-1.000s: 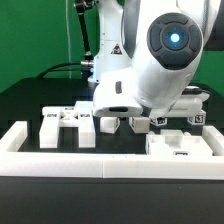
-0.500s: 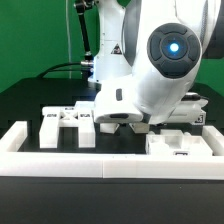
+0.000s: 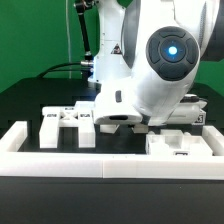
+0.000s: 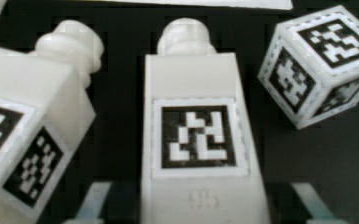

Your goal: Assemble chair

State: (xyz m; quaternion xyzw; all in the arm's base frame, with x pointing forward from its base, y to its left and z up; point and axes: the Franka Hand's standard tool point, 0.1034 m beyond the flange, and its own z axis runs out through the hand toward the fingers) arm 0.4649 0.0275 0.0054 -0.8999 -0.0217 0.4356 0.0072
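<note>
Since second ago, arm lowered over row of chair pieces, gripper [image 3: 118, 122] brought down among them; pick-up judged begun. Chair leg [image 4: 197, 120] seen between fingers [image 4: 98, 200], tag uppermost. Fingers set narrow round it; actual clamping could not be told. Second leg [image 4: 43, 130] left outside one finger, tagged block [image 4: 327, 65] outside other.

The rail [image 3: 100, 165] made a low wall along the front of the table [image 3: 25, 105]. Seen from the wrist, narrow dark gaps ran along both sides of the leg [image 4: 197, 130]. A second leg [image 4: 43, 110] lay just beside it, and a block [image 4: 327, 65] stood near its other side. In the exterior view, bare black table lay between the parts [image 3: 65, 125] and the slab [image 3: 180, 145].
</note>
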